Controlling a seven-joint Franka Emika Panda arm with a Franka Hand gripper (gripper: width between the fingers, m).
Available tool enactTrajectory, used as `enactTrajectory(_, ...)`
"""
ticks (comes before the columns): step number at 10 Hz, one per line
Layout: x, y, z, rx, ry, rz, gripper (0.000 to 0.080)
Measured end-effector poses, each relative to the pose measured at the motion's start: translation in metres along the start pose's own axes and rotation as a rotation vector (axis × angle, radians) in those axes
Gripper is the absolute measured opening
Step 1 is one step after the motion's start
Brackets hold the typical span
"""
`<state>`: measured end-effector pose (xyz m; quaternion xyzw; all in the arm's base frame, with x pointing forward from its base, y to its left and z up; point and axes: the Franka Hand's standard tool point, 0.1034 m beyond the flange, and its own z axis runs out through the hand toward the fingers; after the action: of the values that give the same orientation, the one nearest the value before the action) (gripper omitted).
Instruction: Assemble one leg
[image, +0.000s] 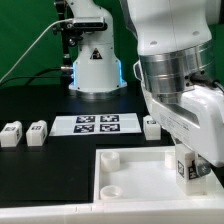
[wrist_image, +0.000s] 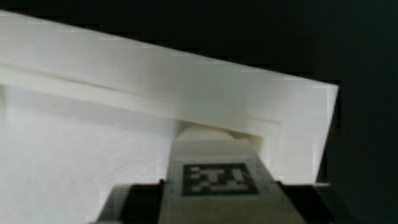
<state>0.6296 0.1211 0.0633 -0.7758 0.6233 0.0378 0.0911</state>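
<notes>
The leg (image: 186, 168), tag face outward, is pinched between the fingers of the gripper (image: 187, 172) and stands on the white plate (image: 140, 160) at its corner on the exterior view's right. In the wrist view the leg (wrist_image: 217, 172) points at a corner socket (wrist_image: 228, 131). Three more legs (image: 11, 134) (image: 37, 132) (image: 151, 127) lie on the black table (image: 40, 100) beside the marker board (image: 95, 124).

Ext cam: wide, looks across table at arm. Wrist cam: close, down past gripper (wrist_image: 217, 190). Both see plate (image: 135, 185) corner.
</notes>
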Motion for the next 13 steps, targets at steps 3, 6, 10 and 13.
enactTrajectory(3, 0.000, 0.000, 0.000, 0.000, 0.000, -0.058, 0.0294)
enactTrajectory(6, -0.006, 0.002, -0.005, -0.002, 0.001, -0.428, 0.0624)
enactTrajectory(10, -0.009, 0.008, -0.007, -0.011, 0.008, -0.902, 0.0648)
enactTrajectory(13, -0.006, 0.003, -0.010, -0.058, 0.051, -1.302, 0.0649)
